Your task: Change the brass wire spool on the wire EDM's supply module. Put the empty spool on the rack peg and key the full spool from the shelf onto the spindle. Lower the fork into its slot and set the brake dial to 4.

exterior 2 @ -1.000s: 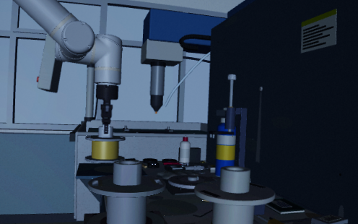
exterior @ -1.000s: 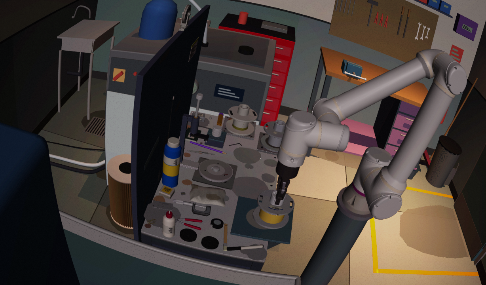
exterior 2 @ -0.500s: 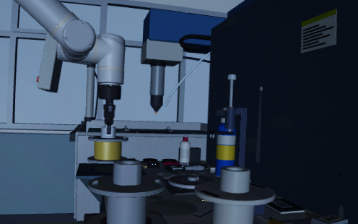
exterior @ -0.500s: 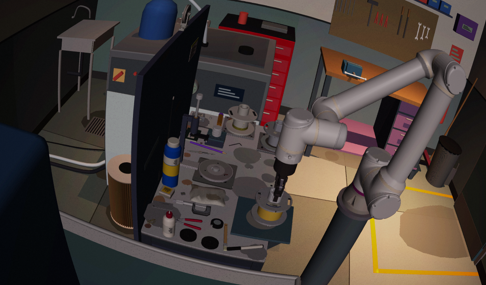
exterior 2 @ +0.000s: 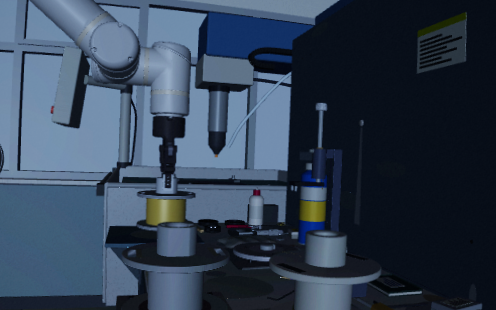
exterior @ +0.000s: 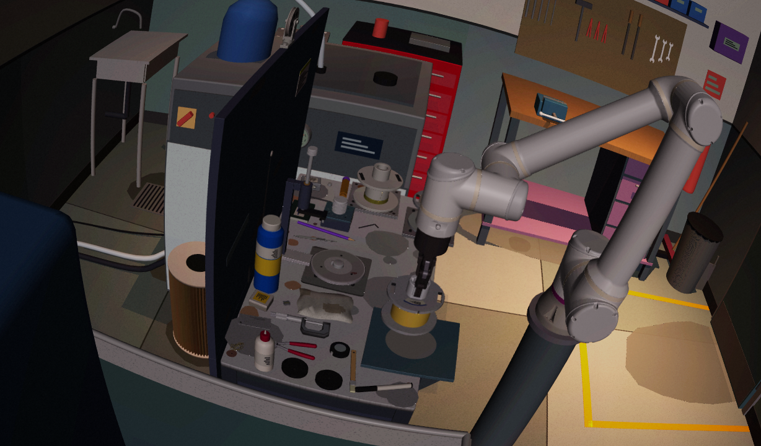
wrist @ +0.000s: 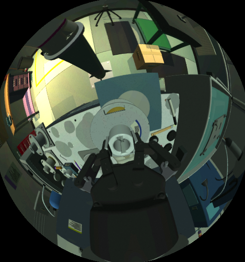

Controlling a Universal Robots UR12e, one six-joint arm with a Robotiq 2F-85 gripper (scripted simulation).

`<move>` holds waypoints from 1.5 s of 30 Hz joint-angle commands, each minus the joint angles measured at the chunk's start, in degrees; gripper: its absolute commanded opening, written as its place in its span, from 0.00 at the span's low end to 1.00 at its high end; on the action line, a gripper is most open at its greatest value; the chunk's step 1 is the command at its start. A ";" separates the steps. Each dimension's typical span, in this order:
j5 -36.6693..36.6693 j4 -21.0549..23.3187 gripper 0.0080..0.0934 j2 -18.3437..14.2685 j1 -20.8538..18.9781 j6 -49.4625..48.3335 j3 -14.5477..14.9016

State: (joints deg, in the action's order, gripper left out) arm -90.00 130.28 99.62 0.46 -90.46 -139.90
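Note:
My gripper (exterior: 417,289) (exterior 2: 166,181) (wrist: 122,144) points straight down over the dark blue shelf mat (exterior: 410,343) at the bench's front right. The full spool (exterior: 409,312) (exterior 2: 165,210) (wrist: 120,123), grey-flanged with a yellow brass winding, is held by its white hub in the closed fingers, lifted off the mat. The round spindle plate (exterior: 335,267) lies bare in the bench's middle. A spool with little wire (exterior: 377,188) stands at the far end of the bench, and the upright fork post (exterior: 308,180) stands left of it.
The tall dark panel (exterior: 261,172) walls off the bench's left side, with a blue and yellow bottle (exterior: 268,254) against it. A grey bag (exterior: 325,305), callipers, a white bottle (exterior: 263,350), red pliers and a marker (exterior: 380,386) litter the front of the bench.

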 commanded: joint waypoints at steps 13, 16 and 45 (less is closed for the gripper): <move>0.00 0.69 0.00 -2.55 8.30 -8.30 2.38; 0.00 0.82 0.00 -3.33 10.02 -10.01 3.03; 0.01 1.26 0.00 -7.92 17.58 -17.60 7.19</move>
State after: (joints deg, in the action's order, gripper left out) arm -90.00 131.39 91.56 18.07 -108.08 -132.96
